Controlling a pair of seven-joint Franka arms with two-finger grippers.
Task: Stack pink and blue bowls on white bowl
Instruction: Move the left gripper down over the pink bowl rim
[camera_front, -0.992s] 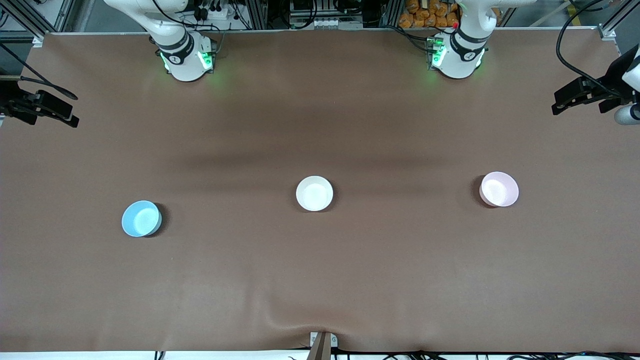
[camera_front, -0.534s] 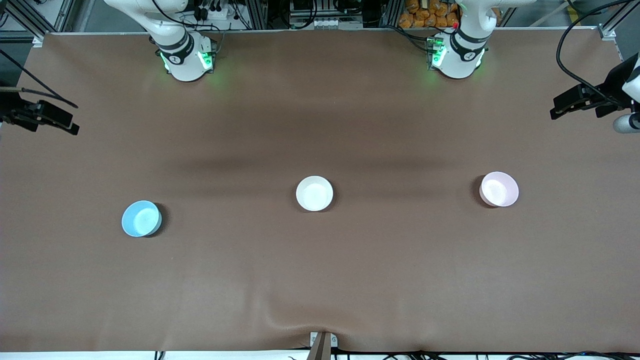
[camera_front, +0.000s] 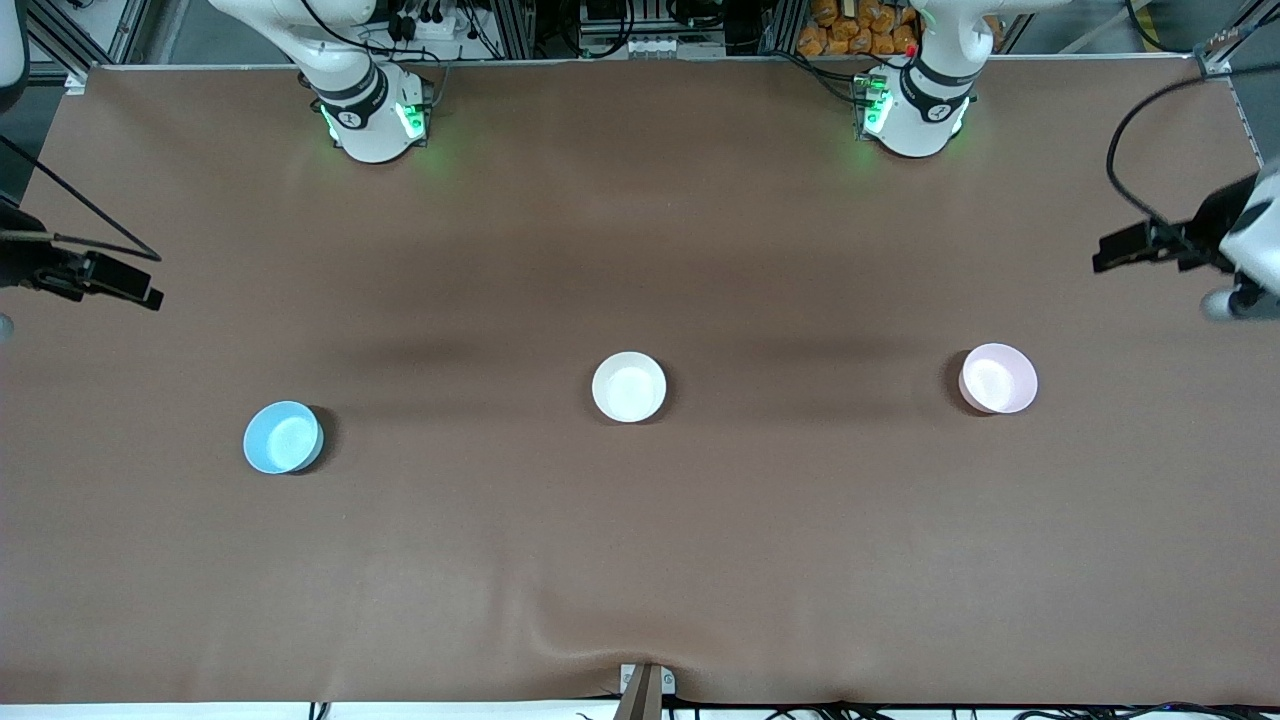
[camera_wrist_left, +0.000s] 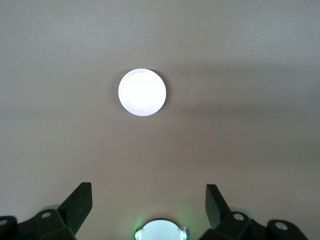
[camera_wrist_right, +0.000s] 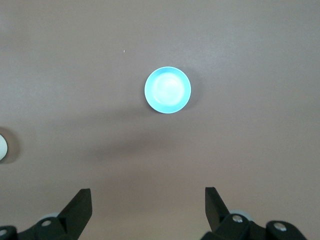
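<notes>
Three bowls sit on the table, one of each colour and all well apart: the white bowl (camera_front: 629, 386) near the middle, the pink bowl (camera_front: 998, 378) toward the left arm's end, and the blue bowl (camera_front: 283, 437) toward the right arm's end, a little nearer the front camera than the other two. All three stand upright and none is stacked on another. Two arms are present, each high in the air — the left gripper (camera_wrist_left: 147, 200) hangs over bare table at the left arm's end with its fingers spread wide and nothing between them, and the right gripper (camera_wrist_right: 147, 202) hangs over bare table at the right arm's end, likewise spread and holding nothing. The table (camera_front: 640, 560) is covered by one brown cloth, plain and slightly rumpled at the edge nearest the front camera. Along the edge where the two bases stand there are aluminium frame rails, cables and equipment.
</notes>
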